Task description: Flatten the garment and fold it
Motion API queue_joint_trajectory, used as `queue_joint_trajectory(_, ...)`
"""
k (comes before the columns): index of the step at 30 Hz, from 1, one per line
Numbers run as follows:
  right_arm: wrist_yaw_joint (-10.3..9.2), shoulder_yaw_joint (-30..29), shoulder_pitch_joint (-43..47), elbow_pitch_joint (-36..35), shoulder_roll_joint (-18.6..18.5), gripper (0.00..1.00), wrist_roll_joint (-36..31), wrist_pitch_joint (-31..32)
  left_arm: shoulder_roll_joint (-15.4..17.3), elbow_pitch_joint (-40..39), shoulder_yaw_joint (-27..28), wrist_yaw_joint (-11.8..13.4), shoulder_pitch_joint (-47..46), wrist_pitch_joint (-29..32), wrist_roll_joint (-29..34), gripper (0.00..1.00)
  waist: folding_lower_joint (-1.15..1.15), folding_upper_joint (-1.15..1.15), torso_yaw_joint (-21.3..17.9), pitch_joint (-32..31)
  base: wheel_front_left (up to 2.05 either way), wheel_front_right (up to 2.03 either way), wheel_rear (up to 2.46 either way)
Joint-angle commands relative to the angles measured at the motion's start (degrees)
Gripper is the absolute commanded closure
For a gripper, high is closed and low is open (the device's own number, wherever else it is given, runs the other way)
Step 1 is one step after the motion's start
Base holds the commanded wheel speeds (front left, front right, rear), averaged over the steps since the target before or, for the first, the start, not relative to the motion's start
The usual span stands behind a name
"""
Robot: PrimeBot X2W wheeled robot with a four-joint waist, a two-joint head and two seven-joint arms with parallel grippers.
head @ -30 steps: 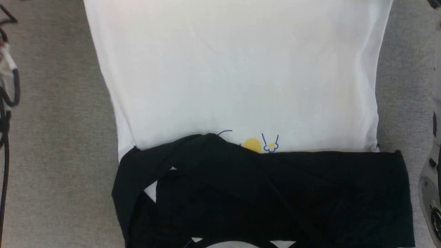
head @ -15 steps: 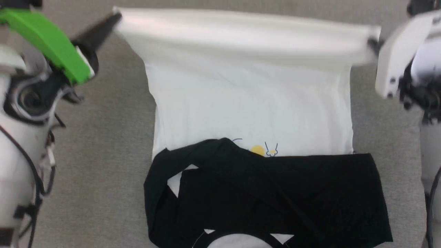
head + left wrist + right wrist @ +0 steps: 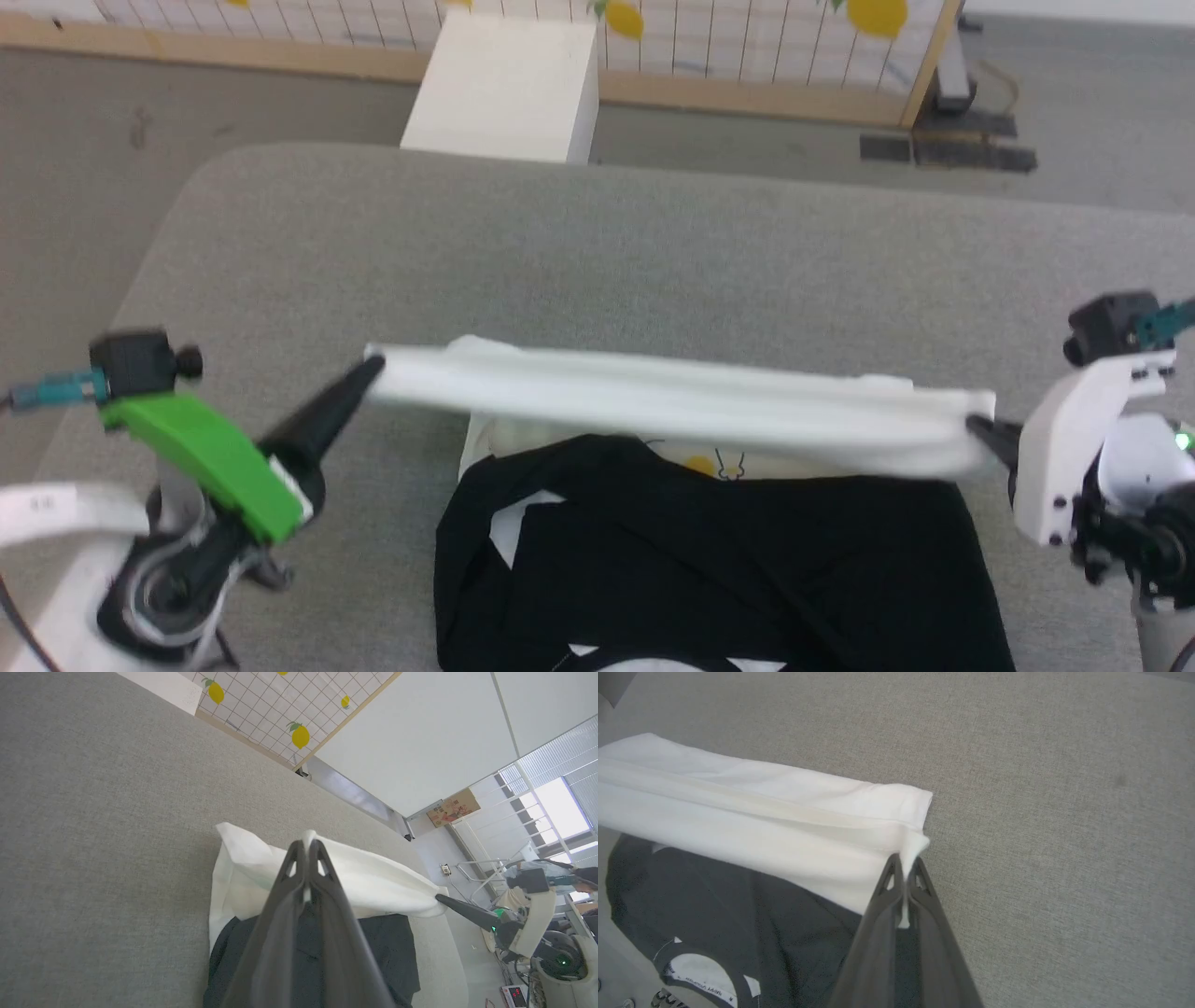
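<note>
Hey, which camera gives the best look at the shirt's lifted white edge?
The head view: the lifted edge of the shirt runs whole from the left gripper to the right gripper. Each wrist view shows mainly its own pinched corner of that edge.

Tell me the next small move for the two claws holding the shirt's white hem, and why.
Probably carry both claws toward the robot and lower the hem onto the black sleeves. The left claw and right claw are each shut on a hem corner of the garment, holding it stretched above those folded-in sleeves, so laying it down would finish the fold.
</note>
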Motion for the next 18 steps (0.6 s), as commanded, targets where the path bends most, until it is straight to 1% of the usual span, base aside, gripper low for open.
queue_joint_trajectory(1,-0.08,-0.5,2.0,-1.0,0.0,1.0,0.4,0.9,1.0,-1.3,0.4,1.0,3.0,-0.8,-0.2,1.0,0.01,0.0,-0.3,-4.2,0.0,0.0,0.0)
queue_joint_trajectory(6,-0.08,-1.7,7.9,-3.5,0.3,1.0,0.8,3.6,1.2,-5.5,1.4,3.4,11.5,-3.0,-2.2,1.0,0.01,0.0,-0.6,-5.0,0.0,0.0,0.0)
queue_joint_trajectory(10,-0.08,-2.3,11.6,-4.2,0.0,1.0,0.3,6.2,1.3,-7.3,1.7,5.1,16.1,-3.7,-3.5,1.0,0.01,0.0,-0.8,-5.3,0.0,0.0,0.0)
queue_joint_trajectory(11,-0.08,-1.4,15.4,-4.4,-0.4,1.0,0.1,9.7,1.8,-7.5,0.6,7.9,20.1,-2.5,-4.3,1.0,0.01,0.0,-1.0,-5.3,0.0,0.0,0.0)
queue_joint_trajectory(14,-0.08,-0.7,17.0,-4.3,-0.2,1.0,-0.2,10.8,2.0,-6.4,-1.0,9.7,21.3,-1.3,-3.9,1.0,0.01,0.0,-1.2,-5.2,0.0,0.0,0.0)
queue_joint_trajectory(18,-0.08,1.3,18.1,-3.3,-0.3,1.0,-0.7,10.8,1.5,-4.0,-3.4,11.0,21.7,0.6,-3.5,1.0,0.01,0.0,-1.4,-4.9,0.0,0.0,0.0)
